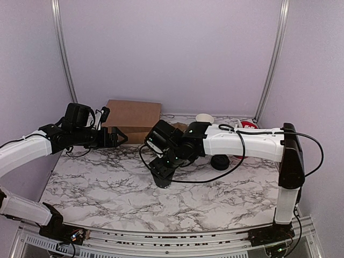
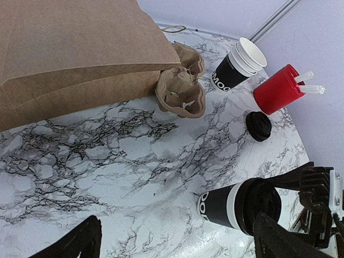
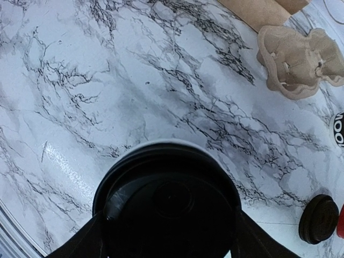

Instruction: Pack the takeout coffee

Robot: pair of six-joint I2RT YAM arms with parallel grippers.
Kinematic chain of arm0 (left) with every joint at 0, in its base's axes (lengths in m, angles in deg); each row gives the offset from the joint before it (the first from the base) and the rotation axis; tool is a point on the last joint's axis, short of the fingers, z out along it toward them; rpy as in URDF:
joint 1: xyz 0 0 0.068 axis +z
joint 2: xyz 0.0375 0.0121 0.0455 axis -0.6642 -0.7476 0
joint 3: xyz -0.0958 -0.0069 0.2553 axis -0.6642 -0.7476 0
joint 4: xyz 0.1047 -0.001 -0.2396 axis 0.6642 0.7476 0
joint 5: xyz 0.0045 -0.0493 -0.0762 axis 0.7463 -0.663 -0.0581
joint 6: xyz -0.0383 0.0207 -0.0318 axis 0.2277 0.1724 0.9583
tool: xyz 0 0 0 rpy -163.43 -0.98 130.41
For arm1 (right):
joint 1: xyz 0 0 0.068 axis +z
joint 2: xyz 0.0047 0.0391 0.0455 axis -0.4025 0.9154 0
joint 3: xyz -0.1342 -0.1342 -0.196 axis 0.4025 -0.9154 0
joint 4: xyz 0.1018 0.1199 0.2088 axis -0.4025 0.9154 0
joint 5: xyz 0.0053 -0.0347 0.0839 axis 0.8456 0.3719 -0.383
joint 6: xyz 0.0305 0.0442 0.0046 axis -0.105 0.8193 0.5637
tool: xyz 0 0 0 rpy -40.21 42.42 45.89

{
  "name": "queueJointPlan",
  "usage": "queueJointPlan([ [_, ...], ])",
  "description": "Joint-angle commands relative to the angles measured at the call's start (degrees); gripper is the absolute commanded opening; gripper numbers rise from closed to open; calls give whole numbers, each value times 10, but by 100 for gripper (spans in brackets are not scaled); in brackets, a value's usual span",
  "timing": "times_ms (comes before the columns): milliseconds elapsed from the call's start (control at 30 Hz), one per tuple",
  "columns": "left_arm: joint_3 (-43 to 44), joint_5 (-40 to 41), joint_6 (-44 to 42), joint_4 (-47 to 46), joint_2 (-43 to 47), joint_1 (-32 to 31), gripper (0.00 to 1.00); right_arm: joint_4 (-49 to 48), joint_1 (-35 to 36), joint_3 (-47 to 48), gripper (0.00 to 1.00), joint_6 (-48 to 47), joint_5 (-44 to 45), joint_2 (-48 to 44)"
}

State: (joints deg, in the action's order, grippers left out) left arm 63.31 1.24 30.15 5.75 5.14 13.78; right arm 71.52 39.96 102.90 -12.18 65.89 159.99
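Takeout coffee (image 1: 162, 183): seen from above, standing mid-way across the marble table (image 1: 102, 196), under the right gripper (image 1: 164, 171).
Left gripper (image 2: 177, 236): in its wrist view, spread wide, empty.
Right gripper: in its view, fingers (image 3: 88, 239) flank the lid (image 3: 169, 204); clamped or not, I cannot tell.
Handling: light, crushable paper; I'd pinch gently below the lid.

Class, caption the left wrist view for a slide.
Lidded black cup on marble table between jaws of the right gripper; paper bag, carrier, spare lid beyond.

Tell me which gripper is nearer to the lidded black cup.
Right. The right gripper straddles the lidded black cup; the left gripper hangs apart from it, near the brown paper bag.
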Motion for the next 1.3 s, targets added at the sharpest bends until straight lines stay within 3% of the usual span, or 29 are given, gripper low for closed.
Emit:
queueJointPlan([
  [0, 4, -5, -6, 8, -4, -2, 99, -14, -8, -5, 74, 1, -8, -1],
  [1267, 5, -7, -6, 8, -5, -3, 99, -14, -18, 11, 74, 3, -1, -16],
])
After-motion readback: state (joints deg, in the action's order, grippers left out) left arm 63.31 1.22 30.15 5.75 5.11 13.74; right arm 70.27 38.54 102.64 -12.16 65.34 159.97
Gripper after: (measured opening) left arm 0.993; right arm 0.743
